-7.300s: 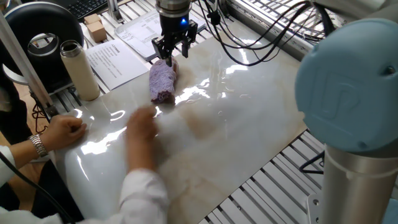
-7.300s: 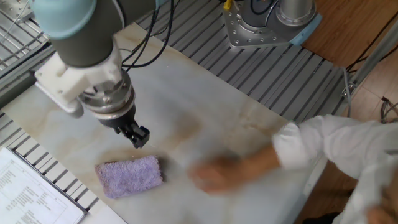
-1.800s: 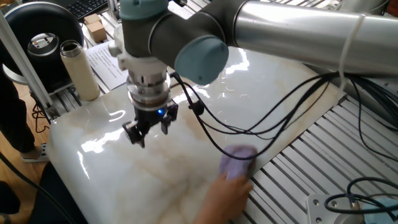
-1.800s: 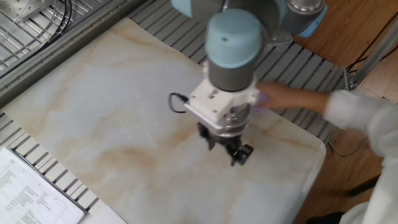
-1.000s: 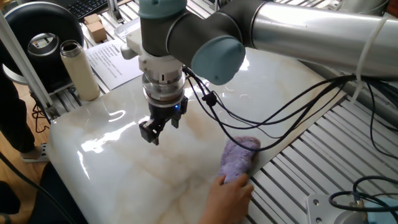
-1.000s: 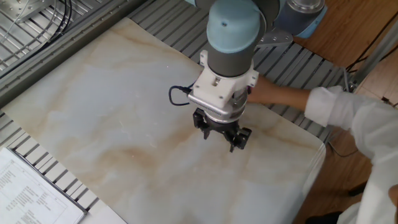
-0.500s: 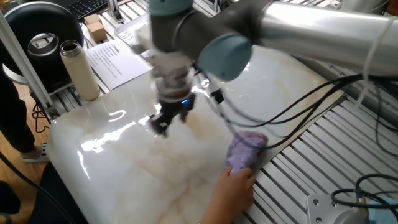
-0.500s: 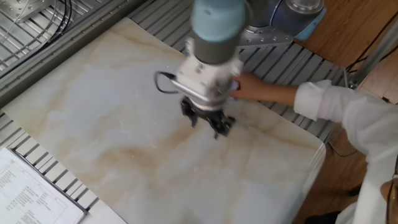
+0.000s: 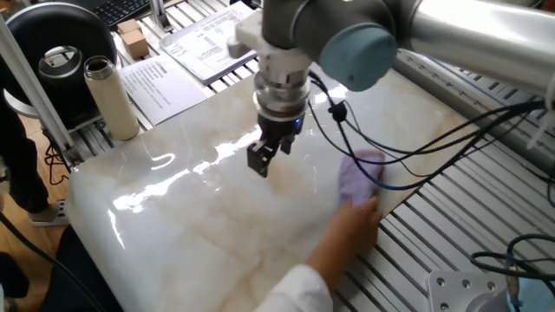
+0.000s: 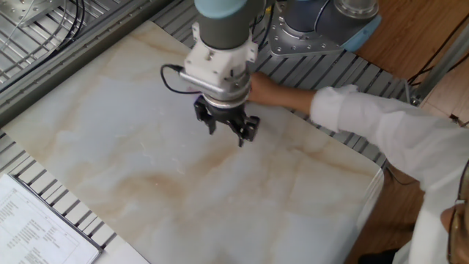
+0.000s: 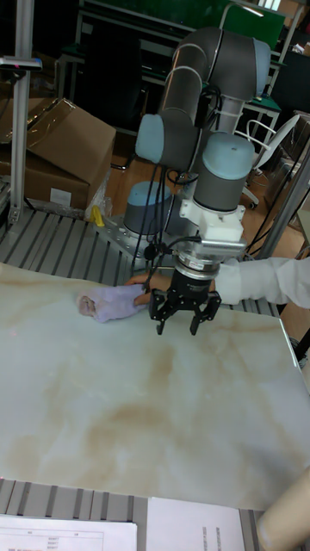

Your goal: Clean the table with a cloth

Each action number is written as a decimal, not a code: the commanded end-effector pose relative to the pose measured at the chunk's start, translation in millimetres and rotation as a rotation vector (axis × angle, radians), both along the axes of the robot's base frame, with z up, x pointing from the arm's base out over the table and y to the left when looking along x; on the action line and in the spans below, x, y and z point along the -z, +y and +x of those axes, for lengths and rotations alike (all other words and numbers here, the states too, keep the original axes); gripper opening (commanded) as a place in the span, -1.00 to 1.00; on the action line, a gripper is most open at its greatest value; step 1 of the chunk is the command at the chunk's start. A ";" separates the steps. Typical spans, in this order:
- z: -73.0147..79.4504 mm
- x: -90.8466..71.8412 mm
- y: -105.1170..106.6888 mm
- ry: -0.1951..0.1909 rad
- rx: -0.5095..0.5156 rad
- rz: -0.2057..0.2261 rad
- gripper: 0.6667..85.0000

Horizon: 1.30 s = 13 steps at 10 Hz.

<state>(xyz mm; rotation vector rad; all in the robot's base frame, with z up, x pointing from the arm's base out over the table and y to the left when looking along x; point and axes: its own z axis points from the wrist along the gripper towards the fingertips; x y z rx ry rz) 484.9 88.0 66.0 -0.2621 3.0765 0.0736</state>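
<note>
The table [image 9: 208,230] is a glossy cream marble slab with tan veins, also seen in the other fixed view [image 10: 110,110] and the tall view [image 11: 129,405]. The cloth [image 9: 359,172], a lavender fuzzy rag, lies near the slab's right edge under a person's hand [image 9: 354,218]. In the tall view the cloth [image 11: 112,303] lies at the far edge, left of my gripper [image 11: 178,322]. My gripper [image 9: 259,162] hovers just above the slab, open and empty, a short way from the cloth. In the other fixed view my gripper [image 10: 224,129] and arm hide the cloth.
A cream thermos bottle [image 9: 111,97], printed paper sheets [image 9: 160,87] and a black round device [image 9: 56,56] sit off the slab's left end. The person's white-sleeved arm [image 10: 366,125] reaches over the ribbed grey frame [image 10: 344,81]. Cardboard boxes [image 11: 60,146] stand behind the frame.
My gripper has travelled across the slab toward the far side, still open. The person's hand has slid the cloth along the slab's edge in the same direction.
</note>
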 end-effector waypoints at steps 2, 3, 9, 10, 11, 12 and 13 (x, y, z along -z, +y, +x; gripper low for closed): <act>12.9 -0.7 -45.4 -0.018 0.037 -0.005 0.50; 9.2 -0.3 -76.9 -0.010 -0.023 0.003 0.50; 2.1 -2.9 -110.2 -0.006 0.064 -0.022 0.65; -1.4 -4.9 -120.2 -0.006 0.049 -0.016 0.62; -12.1 -6.5 -140.9 -0.020 -0.001 0.015 0.64; -26.9 -5.3 -158.2 -0.034 -0.041 0.053 0.88; -36.4 -3.7 -171.3 -0.066 -0.075 0.068 0.96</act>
